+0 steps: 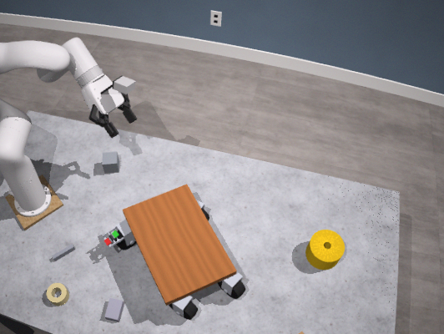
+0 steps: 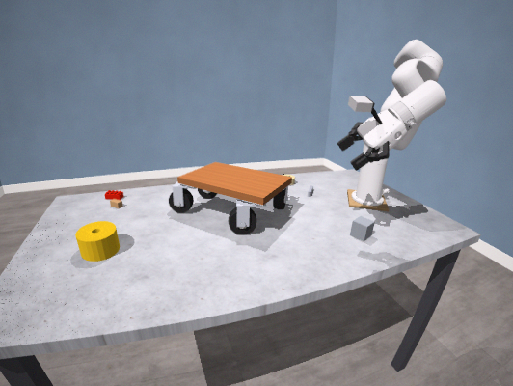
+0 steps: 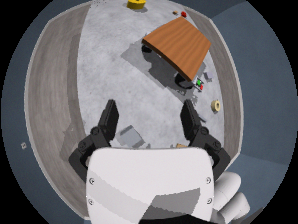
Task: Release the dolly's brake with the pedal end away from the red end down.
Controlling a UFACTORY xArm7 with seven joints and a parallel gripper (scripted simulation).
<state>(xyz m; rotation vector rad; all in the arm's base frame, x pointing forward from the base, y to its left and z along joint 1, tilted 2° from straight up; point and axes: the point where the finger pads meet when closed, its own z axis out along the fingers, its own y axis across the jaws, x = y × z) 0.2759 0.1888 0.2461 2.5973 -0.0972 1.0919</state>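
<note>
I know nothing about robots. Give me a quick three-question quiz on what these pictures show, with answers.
1. True or false: the gripper is holding the grey cube.
2. Which sits nearest the dolly caster's red-and-green brake pedal in the top view: A) yellow spool, B) cream tape roll, C) flat grey bar?
3. Fill in: the dolly's wooden deck rides on ___ black wheels.

Key
1. False: its fingers are wide open, raised above the table, holding nothing.
2. C.
3. Four, as the exterior view shows.
</note>
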